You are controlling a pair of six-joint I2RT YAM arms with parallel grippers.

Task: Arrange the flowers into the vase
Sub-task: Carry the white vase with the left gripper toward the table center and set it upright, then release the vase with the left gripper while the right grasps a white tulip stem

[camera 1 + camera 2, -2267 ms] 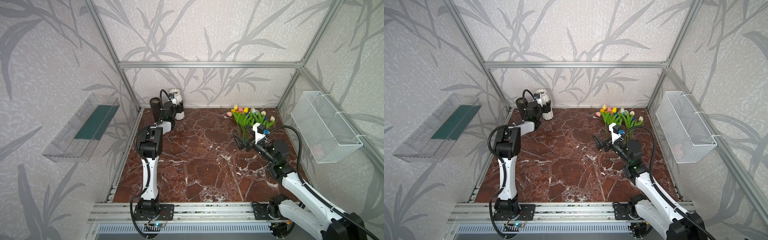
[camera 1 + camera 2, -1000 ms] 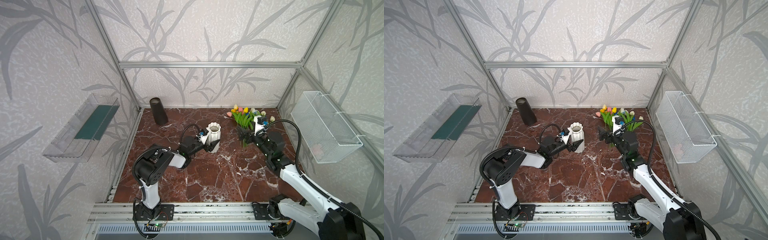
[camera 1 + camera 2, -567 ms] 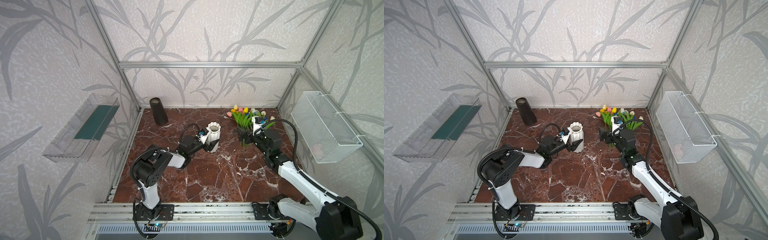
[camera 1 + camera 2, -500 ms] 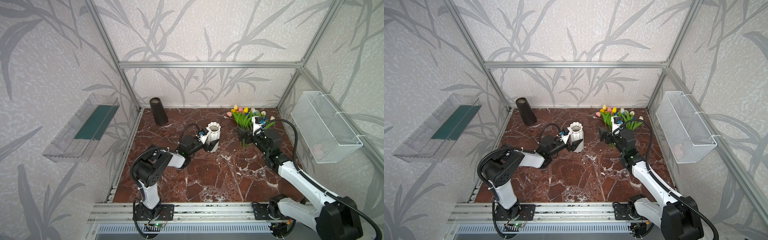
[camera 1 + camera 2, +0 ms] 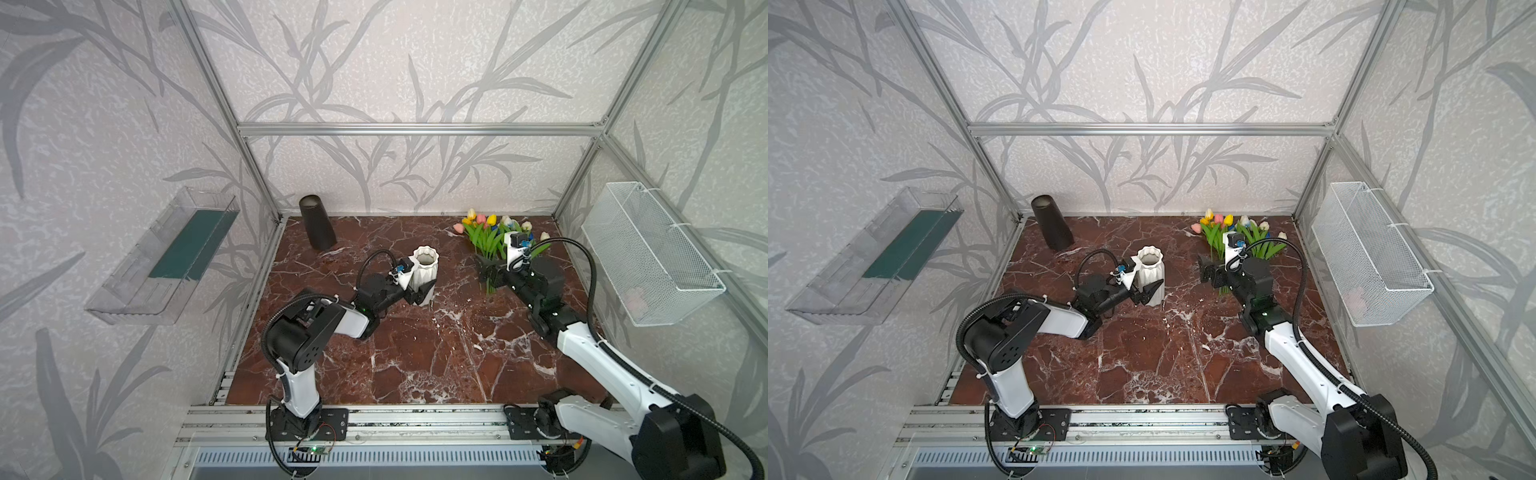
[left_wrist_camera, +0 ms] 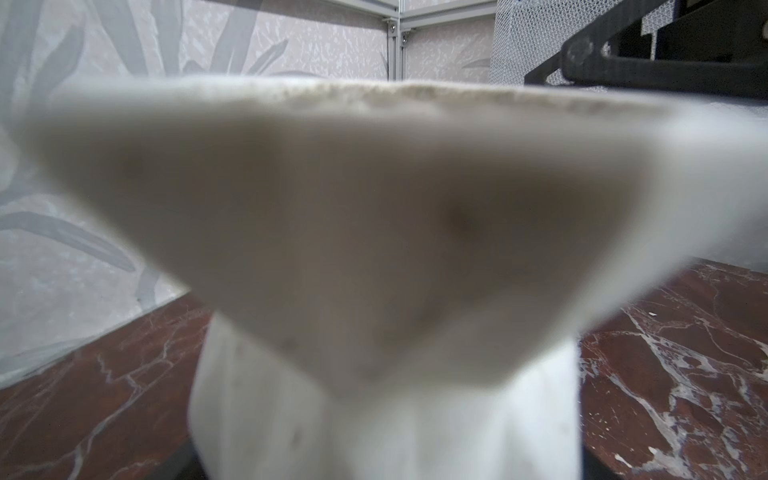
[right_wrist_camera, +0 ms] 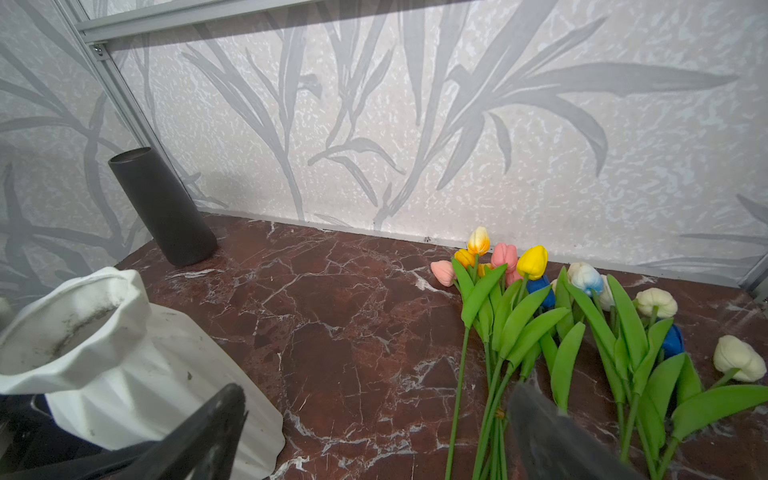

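Note:
The flowers [image 5: 490, 232] [image 5: 1229, 232] lie in a bunch at the back right of the marble floor, with yellow, pink, cream and blue heads toward the back wall. In the right wrist view the flowers [image 7: 519, 316] have their green stems running under one finger. My right gripper [image 5: 484, 270] [image 7: 374, 436] hovers open low over the stem ends. The white ribbed vase [image 5: 426, 270] [image 5: 1150, 270] [image 7: 124, 365] stands upright mid-floor. My left gripper [image 5: 422, 291] straddles its body, one finger on each side. The vase [image 6: 374, 249] fills the left wrist view, blurred.
A black tapered vase [image 5: 318, 228] [image 7: 162, 208] stands in the back left corner. A white wire basket [image 5: 648, 253] hangs on the right wall. A clear shelf [image 5: 166, 257] is fixed to the left wall.
My left arm brought the white vase from the back left corner to mid-floor and has since held still. My right gripper stayed near the flower stems.

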